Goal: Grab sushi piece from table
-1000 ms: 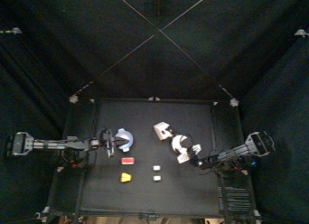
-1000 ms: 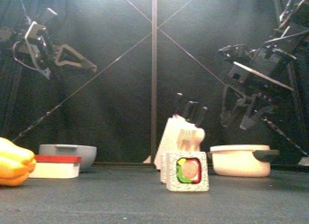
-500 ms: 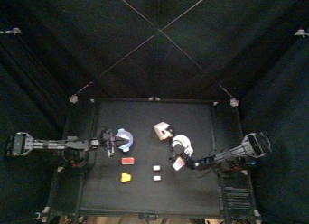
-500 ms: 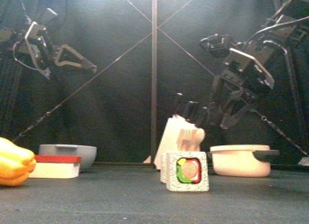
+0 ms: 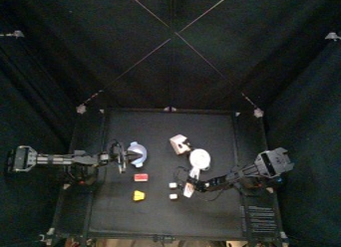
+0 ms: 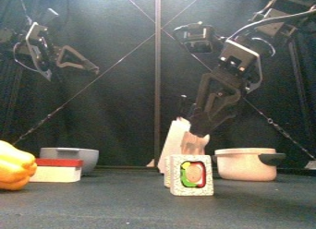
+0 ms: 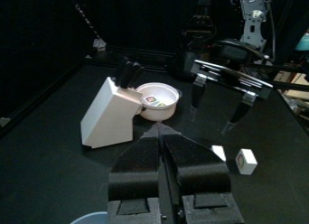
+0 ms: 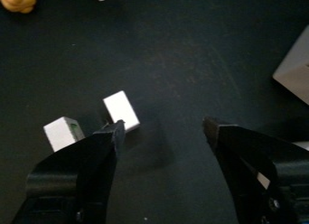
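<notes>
The sushi piece (image 5: pixel 173 191) is a tiny whitish block on the black table (image 5: pixel 107 216), near the front middle. In the front view the sushi piece (image 6: pixel 190 174) shows a green and red face. My right gripper (image 5: pixel 188 187) is open and hangs just right of and above it (image 6: pixel 198 131). In the right wrist view the sushi piece (image 8: pixel 121 108) lies just ahead of one jaw tip, outside the gap. A second small whitish block (image 8: pixel 63 131) lies beside it. My left gripper (image 7: pixel 163 164) is shut and empty, resting at the table's left (image 5: pixel 118 156).
A red block (image 5: pixel 140 176) and a yellow wedge (image 5: pixel 138 194) lie left of the sushi. A white slanted block (image 5: pixel 178 143) and a white bowl (image 5: pixel 201 158) stand behind it. A grey-blue bowl (image 5: pixel 135 151) sits by the left gripper.
My right arm has swung down and to the left, from above the white bowl to just above the sushi piece. The left arm has not moved.
</notes>
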{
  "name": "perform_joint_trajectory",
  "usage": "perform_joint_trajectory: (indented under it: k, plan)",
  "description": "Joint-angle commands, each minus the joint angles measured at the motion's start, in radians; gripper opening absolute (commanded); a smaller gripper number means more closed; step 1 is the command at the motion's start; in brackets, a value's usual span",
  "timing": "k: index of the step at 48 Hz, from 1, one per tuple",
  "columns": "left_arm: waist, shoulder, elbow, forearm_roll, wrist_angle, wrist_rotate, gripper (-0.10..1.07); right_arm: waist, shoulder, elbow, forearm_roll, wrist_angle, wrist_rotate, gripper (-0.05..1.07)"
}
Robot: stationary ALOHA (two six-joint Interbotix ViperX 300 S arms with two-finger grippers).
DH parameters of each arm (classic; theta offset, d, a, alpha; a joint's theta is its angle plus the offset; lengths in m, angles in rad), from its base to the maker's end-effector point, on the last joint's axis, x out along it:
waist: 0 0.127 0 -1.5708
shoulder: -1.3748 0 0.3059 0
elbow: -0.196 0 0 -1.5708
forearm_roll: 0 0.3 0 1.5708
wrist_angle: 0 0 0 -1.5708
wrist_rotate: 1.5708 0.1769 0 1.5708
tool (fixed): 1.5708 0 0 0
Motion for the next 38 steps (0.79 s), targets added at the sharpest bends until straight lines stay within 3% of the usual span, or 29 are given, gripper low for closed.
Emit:
perform_joint_trajectory:
  k: [1,38]
  plan:
    - [0.003,0.000,-0.012,-0.002,-0.011,0.000,0.35,-0.005,-0.008,-0.034,0.008,-0.028,-0.028,0.99]
    - [0.003,0.002,-0.012,0.000,-0.011,0.000,0.35,-0.089,0.089,-0.046,0.041,-0.153,-0.051,0.97]
